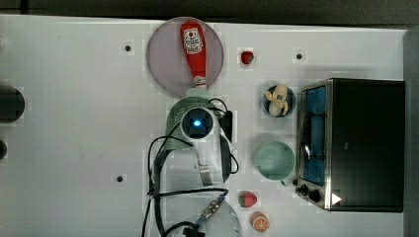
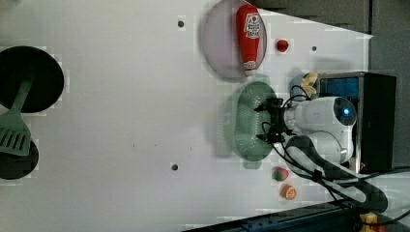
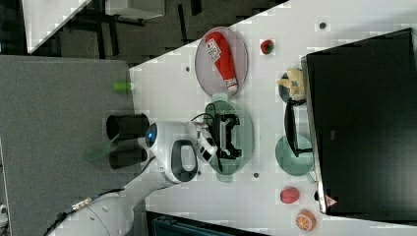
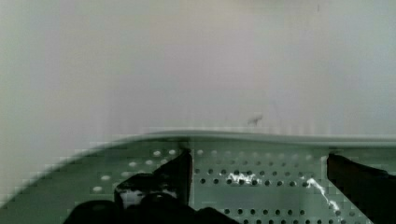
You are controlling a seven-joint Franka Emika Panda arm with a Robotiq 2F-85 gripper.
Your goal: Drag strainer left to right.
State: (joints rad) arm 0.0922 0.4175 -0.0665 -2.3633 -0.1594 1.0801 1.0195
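**Strainer under a wide-open gripper**

Strainer, top view: a pale mint oval, mostly covered by the arm's wrist directly above it.

Left view: its hole-dotted inside lies just beyond the gripper, whose fingers stand spread wide, holding nothing.

Right view: the gripper hangs over its middle.

Wrist view: both fingertips sit inside its perforated wall, near the rim.
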